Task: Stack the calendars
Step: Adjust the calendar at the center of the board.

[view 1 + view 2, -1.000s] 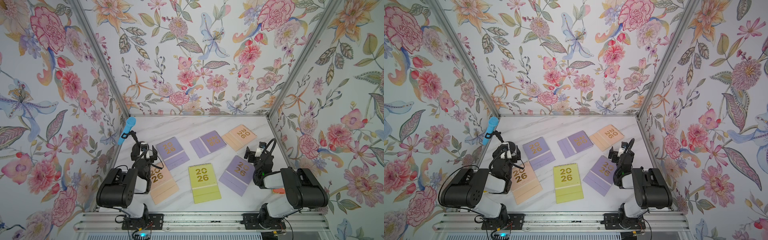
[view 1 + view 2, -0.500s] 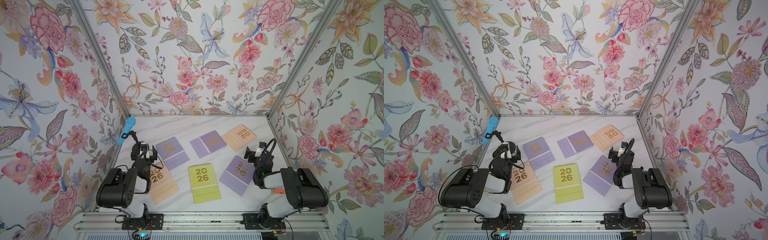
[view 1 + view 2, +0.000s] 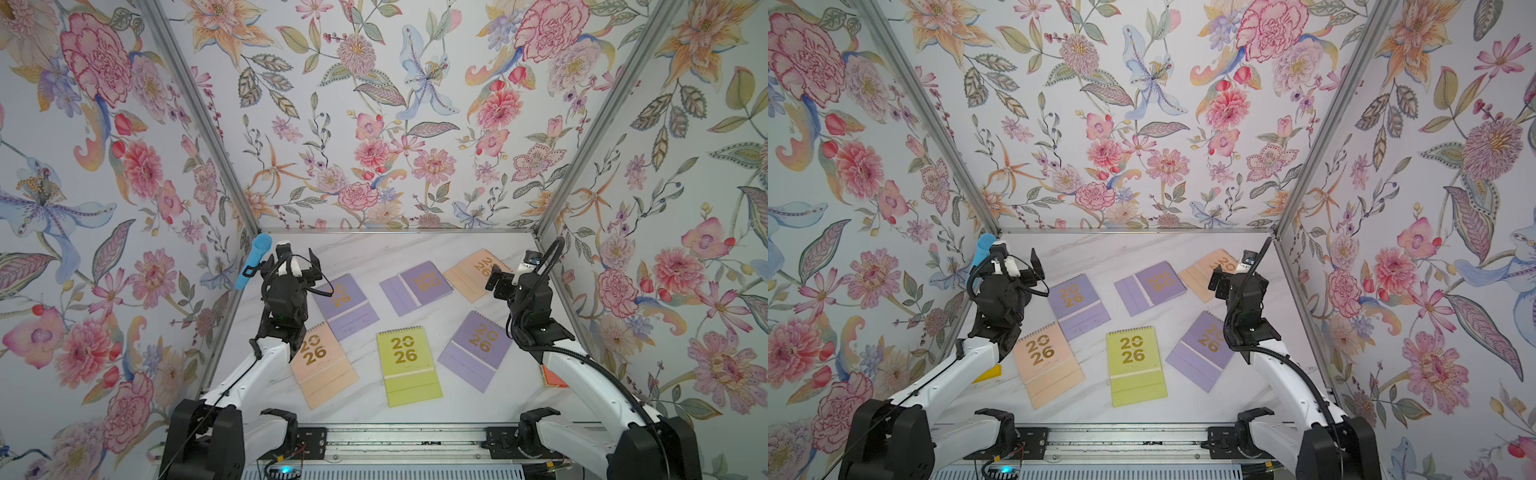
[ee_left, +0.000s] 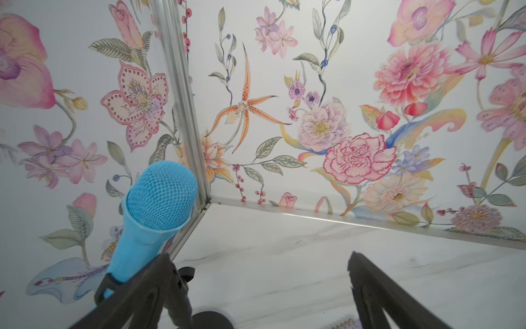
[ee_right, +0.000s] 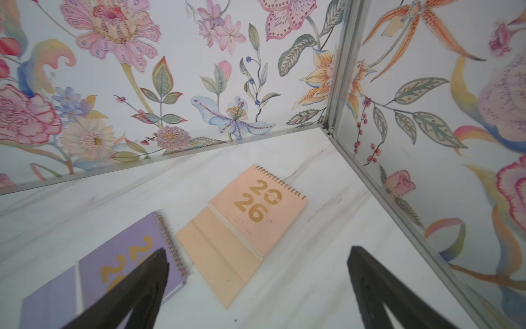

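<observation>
In both top views I read six calendars spread flat over the marble table (image 3: 415, 253). The near row holds the near peach calendar (image 3: 324, 365), the yellow calendar (image 3: 409, 365) and the near lavender calendar (image 3: 476, 351). The far row holds the left lavender calendar (image 3: 345, 305), the middle lavender calendar (image 3: 417, 286) and the far peach calendar (image 3: 478, 274). The left pincer (image 3: 291, 266) hangs above the far left of the table, just beside a blue microphone (image 3: 253, 266), jaws wide apart and empty. The right pincer (image 3: 513, 274) hangs above the far right, near the far peach calendar, jaws likewise apart and empty. In the left wrist view, the two dark fingers (image 4: 142, 296) stand apart over bare table, the blue microphone beside one of them. In the right wrist view, the fingers (image 5: 142, 279) stand apart with nothing between them. The far peach calendar (image 5: 250, 225) lies ahead, and the middle lavender calendar (image 5: 113, 273) is just beside it, partly behind one finger.
</observation>
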{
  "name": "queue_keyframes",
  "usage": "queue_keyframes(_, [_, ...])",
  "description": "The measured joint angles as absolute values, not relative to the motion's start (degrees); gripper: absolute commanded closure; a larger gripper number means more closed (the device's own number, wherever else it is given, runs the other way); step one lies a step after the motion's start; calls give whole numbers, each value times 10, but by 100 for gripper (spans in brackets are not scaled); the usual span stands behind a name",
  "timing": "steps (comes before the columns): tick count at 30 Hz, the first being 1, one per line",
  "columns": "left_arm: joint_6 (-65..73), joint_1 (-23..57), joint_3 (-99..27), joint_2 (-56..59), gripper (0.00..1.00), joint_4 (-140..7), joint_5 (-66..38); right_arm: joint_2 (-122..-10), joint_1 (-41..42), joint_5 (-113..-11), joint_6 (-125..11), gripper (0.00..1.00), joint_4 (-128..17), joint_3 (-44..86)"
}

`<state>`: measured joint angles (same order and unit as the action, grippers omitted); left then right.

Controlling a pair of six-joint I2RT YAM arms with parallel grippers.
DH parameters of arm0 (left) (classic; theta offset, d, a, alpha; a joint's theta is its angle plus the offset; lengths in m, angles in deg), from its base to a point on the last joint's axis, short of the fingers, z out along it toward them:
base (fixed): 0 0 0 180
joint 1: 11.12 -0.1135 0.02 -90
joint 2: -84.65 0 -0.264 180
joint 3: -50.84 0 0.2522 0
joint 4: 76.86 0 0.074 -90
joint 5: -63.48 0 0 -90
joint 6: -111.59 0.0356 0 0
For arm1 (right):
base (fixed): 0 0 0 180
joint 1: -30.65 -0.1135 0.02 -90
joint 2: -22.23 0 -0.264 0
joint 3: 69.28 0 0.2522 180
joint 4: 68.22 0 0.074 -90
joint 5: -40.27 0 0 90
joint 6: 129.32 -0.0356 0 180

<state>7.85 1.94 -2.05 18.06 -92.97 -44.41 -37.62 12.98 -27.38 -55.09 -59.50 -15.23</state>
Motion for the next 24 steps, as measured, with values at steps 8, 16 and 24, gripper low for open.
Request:
queue_keyframes(8, [-92, 108, -22, 151, 31, -746, -339, -384, -88, -362, -770, 1, -381, -191])
queue_keyframes(16, [-235, 185, 65, 101, 74, -746, -262, -477, -167, -466, -892, 1, -420, -242])
queue_keyframes(24, [-304, 185, 84, 21, 100, -794, -188, -550, -172, -526, -917, 1, -488, -217])
